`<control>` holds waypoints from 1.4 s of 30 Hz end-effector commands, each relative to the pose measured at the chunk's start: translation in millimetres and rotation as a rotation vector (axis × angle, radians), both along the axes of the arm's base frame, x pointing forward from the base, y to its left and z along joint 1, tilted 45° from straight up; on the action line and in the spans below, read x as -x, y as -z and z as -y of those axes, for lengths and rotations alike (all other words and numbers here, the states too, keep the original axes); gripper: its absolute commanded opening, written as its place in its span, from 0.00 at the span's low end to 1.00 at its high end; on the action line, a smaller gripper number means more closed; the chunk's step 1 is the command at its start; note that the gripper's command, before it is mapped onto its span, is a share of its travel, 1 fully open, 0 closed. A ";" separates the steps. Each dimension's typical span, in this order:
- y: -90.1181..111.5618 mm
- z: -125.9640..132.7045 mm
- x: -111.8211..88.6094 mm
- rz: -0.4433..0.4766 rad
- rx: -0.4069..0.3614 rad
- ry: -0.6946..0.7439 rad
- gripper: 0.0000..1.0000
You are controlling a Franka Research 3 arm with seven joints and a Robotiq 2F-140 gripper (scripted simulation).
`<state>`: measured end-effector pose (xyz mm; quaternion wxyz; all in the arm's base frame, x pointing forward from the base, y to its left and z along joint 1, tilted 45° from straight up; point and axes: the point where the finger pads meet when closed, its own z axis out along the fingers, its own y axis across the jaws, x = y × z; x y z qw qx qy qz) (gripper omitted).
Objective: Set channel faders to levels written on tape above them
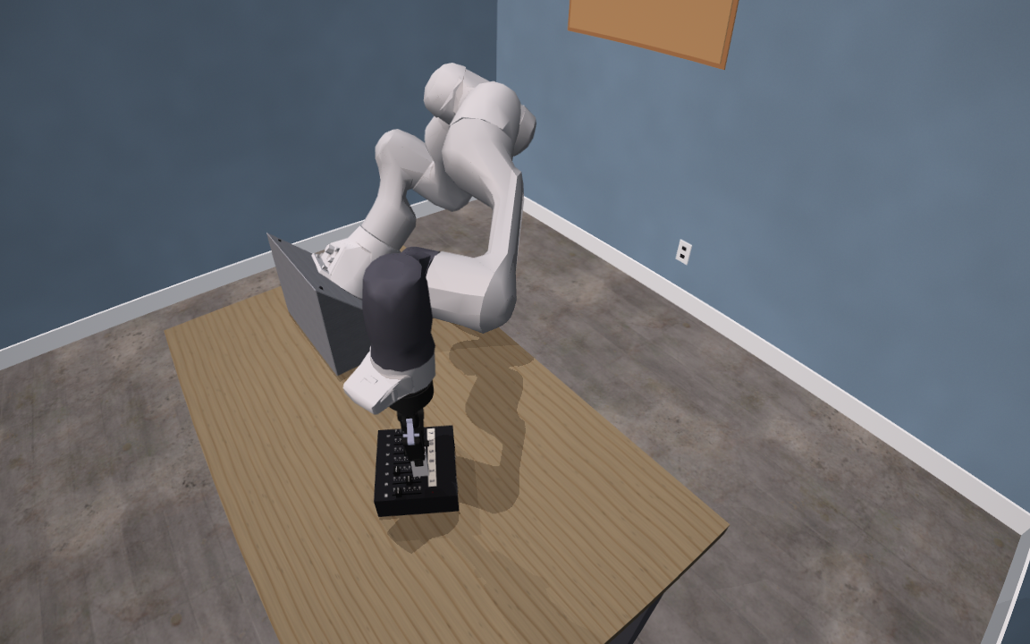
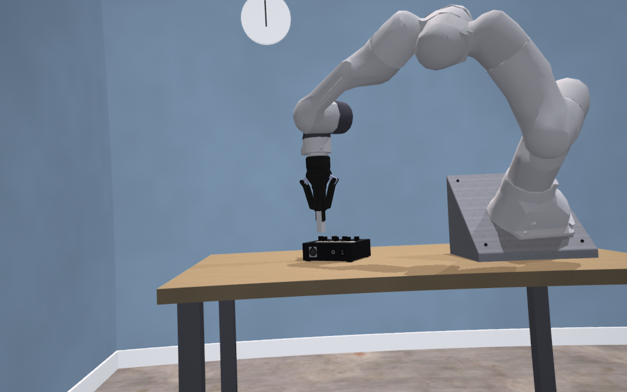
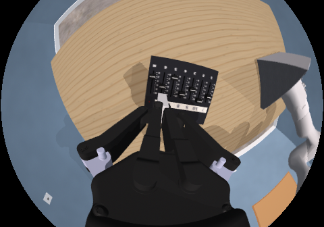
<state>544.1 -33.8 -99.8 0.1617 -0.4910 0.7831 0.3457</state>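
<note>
The desk (image 1: 415, 500) is a small black box standing flat on the wooden tabletop (image 1: 551, 512), toward the end far from the arm's mount. In the top view it lies at about 6 o'clock from the wrist. Its faders (image 3: 182, 88) run side by side in parallel slots, and a pale tape strip (image 3: 189, 107) crosses one edge of the panel. Some numbers on the tape can be read in the wrist view, but the scale marks are too small to read in any view, so the faders' levels can be told only roughly. In the exterior view only a few caps (image 2: 335, 238) poke above the box's top edge, and the front face shows a round socket.

The claw (image 2: 321, 228) hangs just above the desk, pointing straight down, its fingers pressed fully together with nothing between them. The pale tips stand over the fader at one end of the row, near the tape; in the wrist view the claw body hides the near edge of the desk, and whether the tips touch a cap cannot be told.

At 3 o'clock in the exterior view, well apart from the desk, the arm rises from a grey wedge (image 2: 471, 219). A round clock (image 2: 265, 19) hangs on the wall at 12 o'clock. A corkboard (image 1: 651, 28) is cut off by the top view's upper edge.
</note>
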 end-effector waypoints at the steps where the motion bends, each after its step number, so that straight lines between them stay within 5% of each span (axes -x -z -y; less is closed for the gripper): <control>1: 2.4 -3.3 -0.5 0.002 0.000 0.000 0.00; 42: 5.9 -6.7 -0.2 0.002 0.000 0.000 0.00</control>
